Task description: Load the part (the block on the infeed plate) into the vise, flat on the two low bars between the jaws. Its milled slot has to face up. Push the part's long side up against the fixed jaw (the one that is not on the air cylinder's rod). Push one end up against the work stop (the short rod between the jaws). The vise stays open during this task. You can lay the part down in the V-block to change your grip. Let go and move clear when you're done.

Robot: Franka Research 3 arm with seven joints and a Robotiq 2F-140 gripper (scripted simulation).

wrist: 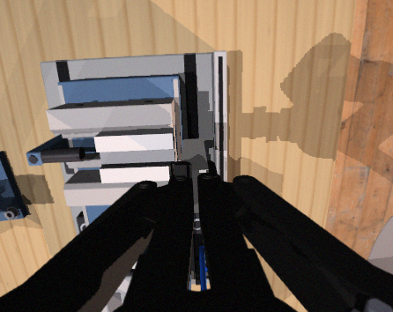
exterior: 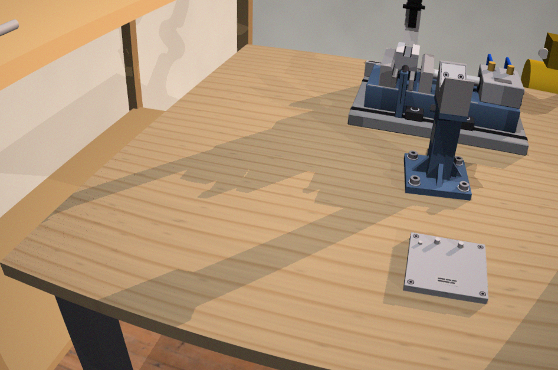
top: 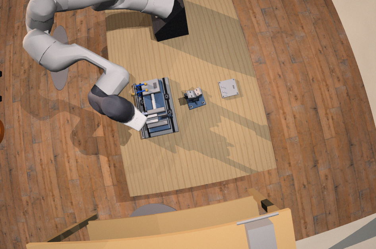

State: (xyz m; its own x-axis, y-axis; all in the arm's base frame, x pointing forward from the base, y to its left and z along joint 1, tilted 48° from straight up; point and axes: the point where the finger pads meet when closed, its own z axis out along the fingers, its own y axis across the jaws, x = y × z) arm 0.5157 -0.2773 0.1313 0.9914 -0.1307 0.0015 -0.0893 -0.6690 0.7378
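The part (top: pixel 152 120) (exterior: pixel 400 53) (wrist: pixel 134 143) sits between the vise jaws, its slot facing up. Its long side is close to the fixed jaw (top: pixel 157 124) (exterior: pixel 386 67) (wrist: pixel 109 118); contact is unclear. The moving jaw (top: pixel 156 110) (exterior: pixel 426 72) (wrist: pixel 94 194) stands on the other side. In the wrist view a small gap seems to show between the part's end and the work stop (exterior: pixel 404 69) (wrist: pixel 63 154). My gripper (exterior: pixel 412 23) (wrist: pixel 194 155) is shut and empty, beside the part's opposite end; contact is unclear. The low bars are mostly hidden.
The V-block (top: pixel 194 93) (exterior: pixel 455 95) stands on its blue post beside the vise, on the work stop's side. The infeed plate (top: pixel 227 88) (exterior: pixel 443 262) lies beyond it, with three small pins and no part. The air cylinder (top: pixel 150 86) (exterior: pixel 501 86) has blue fittings on top.
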